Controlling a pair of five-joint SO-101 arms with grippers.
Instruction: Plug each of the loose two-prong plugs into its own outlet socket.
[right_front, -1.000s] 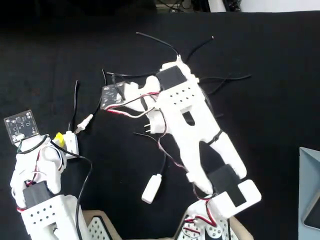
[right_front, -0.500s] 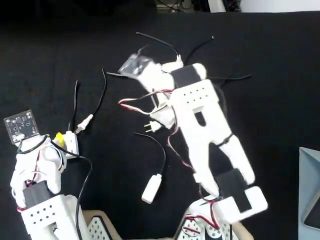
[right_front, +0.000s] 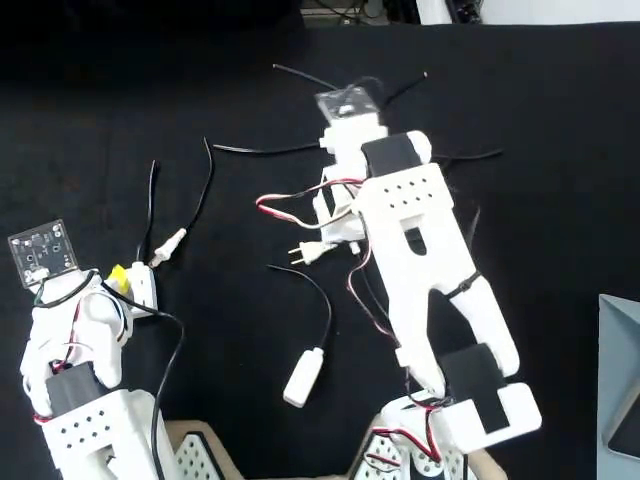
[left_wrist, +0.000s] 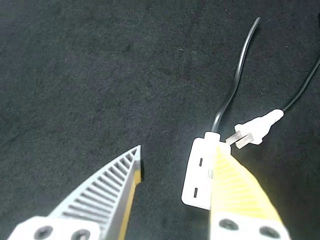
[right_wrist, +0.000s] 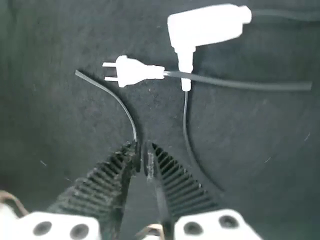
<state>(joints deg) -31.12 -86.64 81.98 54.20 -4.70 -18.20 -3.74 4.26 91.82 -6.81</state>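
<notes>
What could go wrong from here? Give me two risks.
1. The left claw is open with its yellow finger at the outlet socket; closing may shove the socket away from the plug, whose prongs are not yet in.
2. A thin black cable runs beneath the shut right claw; moving might drag it.

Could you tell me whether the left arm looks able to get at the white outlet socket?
Probably yes: the left pincer is open, and the socket lies inside its span beside the yellow finger, with nothing in the way.
</notes>
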